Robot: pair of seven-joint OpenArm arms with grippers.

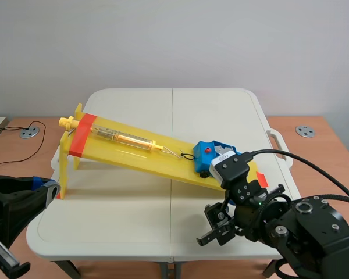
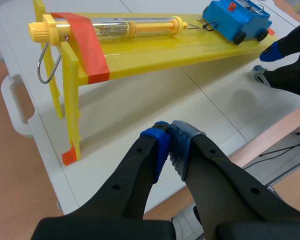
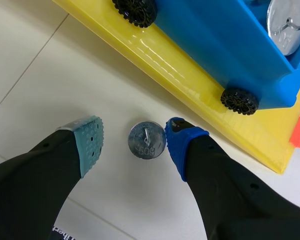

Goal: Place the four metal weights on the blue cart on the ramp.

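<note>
Your right tool [image 3: 135,142] stands open around a weight [image 3: 146,140] on the tabletop [image 3: 65,65], just beside the low end of the ramp [image 3: 190,80], with its blue pad [image 3: 182,142] nearly touching it. At least one weight lies in the cart [image 3: 215,45]. You're at the pick-up step: close squarely on the weight, then lift clear of the ramp's edge. Your left tool [image 2: 170,145] is closed on nothing, well apart.

Yellow ramp [image 1: 134,152] on a white tabletop [image 1: 116,218] slopes from nine o'clock down to four o'clock, blue cart [image 1: 211,153] at its low end; right end effector [image 1: 213,226] at five o'clock.
</note>
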